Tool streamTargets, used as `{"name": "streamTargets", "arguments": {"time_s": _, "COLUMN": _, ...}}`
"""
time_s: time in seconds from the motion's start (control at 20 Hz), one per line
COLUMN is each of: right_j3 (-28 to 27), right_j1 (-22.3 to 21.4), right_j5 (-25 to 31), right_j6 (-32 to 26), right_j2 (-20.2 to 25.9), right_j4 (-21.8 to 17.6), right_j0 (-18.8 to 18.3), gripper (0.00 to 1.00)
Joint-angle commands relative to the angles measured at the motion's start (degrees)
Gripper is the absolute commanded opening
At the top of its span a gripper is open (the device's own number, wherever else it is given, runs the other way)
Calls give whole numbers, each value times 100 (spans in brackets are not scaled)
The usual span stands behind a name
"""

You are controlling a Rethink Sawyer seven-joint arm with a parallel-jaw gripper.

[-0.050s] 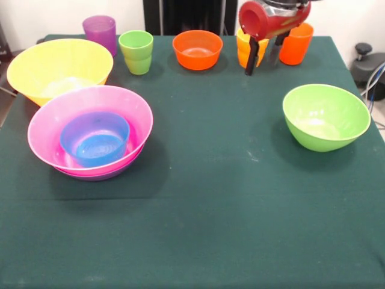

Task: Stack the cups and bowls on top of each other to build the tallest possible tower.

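The tower is a low nest at the left: a pink bowl (126, 108) sits in a purple bowl (99, 176) whose rim just shows below it, and a blue bowl (96, 139) lies inside the pink one. A yellow bowl (57, 69) stands behind it. Along the far edge stand a purple cup (99, 30), a light green cup (136, 51), an orange bowl (197, 49), a yellow-orange cup (241, 51) and an orange cup (296, 45). A light green bowl (325, 117) stands alone at the right. My gripper (261, 67) hangs open in front of the yellow-orange cup, holding nothing.
A dark green cloth covers the table (210, 211). A black device with cables (368, 63) stands off the table's right edge. The orange cup stands close beside the gripper.
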Motion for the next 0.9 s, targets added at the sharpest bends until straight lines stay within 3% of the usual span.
{"name": "streamTargets", "arguments": {"time_s": 0.05, "right_j3": -346, "right_j1": 571, "right_j5": -4, "right_j6": 897, "right_j2": 748, "right_j4": 53, "right_j0": 89, "gripper": 100}}
{"name": "streamTargets", "arguments": {"time_s": 0.9, "right_j3": -1347, "right_j1": 1029, "right_j5": 501, "right_j6": 1238, "right_j2": 484, "right_j4": 84, "right_j0": 113, "gripper": 100}}
